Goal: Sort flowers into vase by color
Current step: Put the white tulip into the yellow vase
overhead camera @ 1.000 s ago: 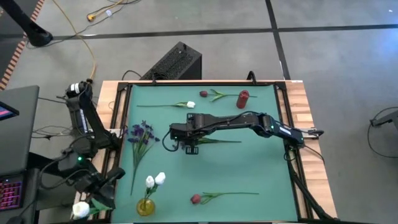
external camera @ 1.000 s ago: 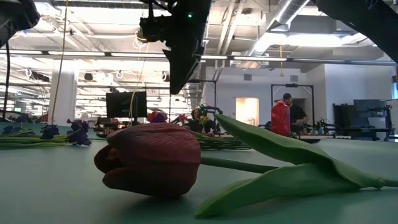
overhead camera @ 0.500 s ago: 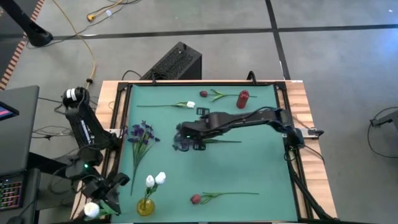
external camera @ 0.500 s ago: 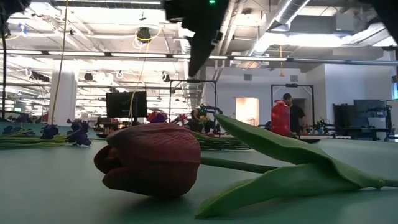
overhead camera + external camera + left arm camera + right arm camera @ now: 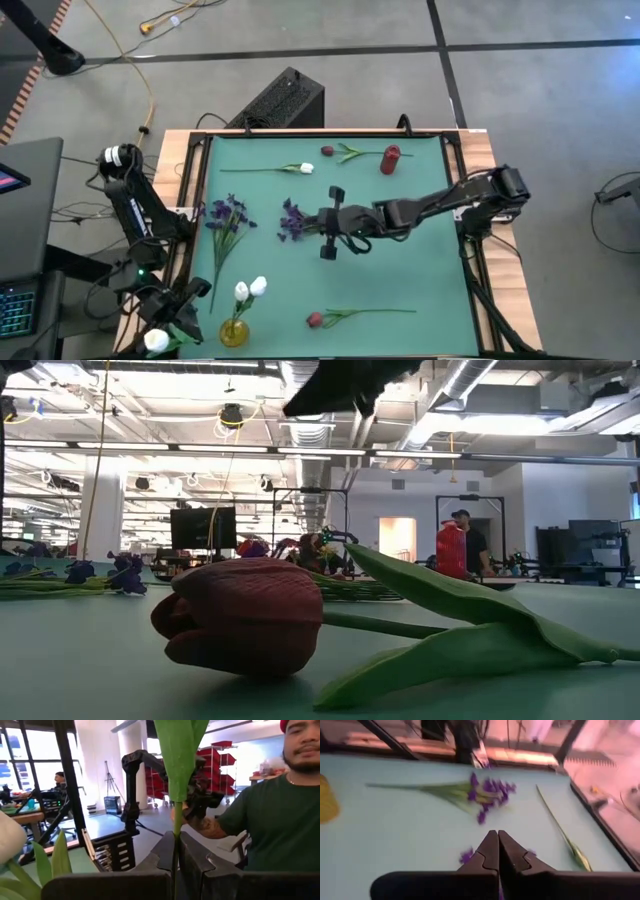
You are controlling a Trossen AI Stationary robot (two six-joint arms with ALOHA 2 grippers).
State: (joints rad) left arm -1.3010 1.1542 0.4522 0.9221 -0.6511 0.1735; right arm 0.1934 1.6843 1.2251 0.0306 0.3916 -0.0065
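Note:
My right gripper (image 5: pixel 322 221) is over the middle of the green table, shut on nothing; its shut fingers show in the right wrist view (image 5: pixel 498 845). My left gripper (image 5: pixel 165 338) is off the table's near left corner, shut on a white tulip (image 5: pixel 155 342). A yellow vase (image 5: pixel 235 331) with two white tulips (image 5: pixel 250 289) stands near the left front. A red vase (image 5: pixel 390 159) stands at the far side. Purple sprigs (image 5: pixel 227 216), a white tulip (image 5: pixel 293 168) and red tulips (image 5: pixel 316 320) lie flat. My left gripper pinches the white tulip's green stem (image 5: pixel 175 851) between its two shut fingers; a leaf (image 5: pixel 177 755) stands beyond the fingertips and its white head is out of view above. My right gripper holds nothing, fingers slanting down toward the table's left. The sprig below it lies on the mat.
A red bud with stem (image 5: pixel 345 153) lies beside the red vase. A red tulip (image 5: pixel 240 615) lies close before the low camera. A person in a green shirt (image 5: pixel 270 820) shows beyond the left gripper. Wooden rails (image 5: pixel 480 170) edge the mat. Bare mat lies at the right front.
My right gripper has risen from the table's middle, leaving the top of the low view, with the purple sprig still on the mat. My left gripper, with its white tulip, has shifted slightly toward the table's near left corner.

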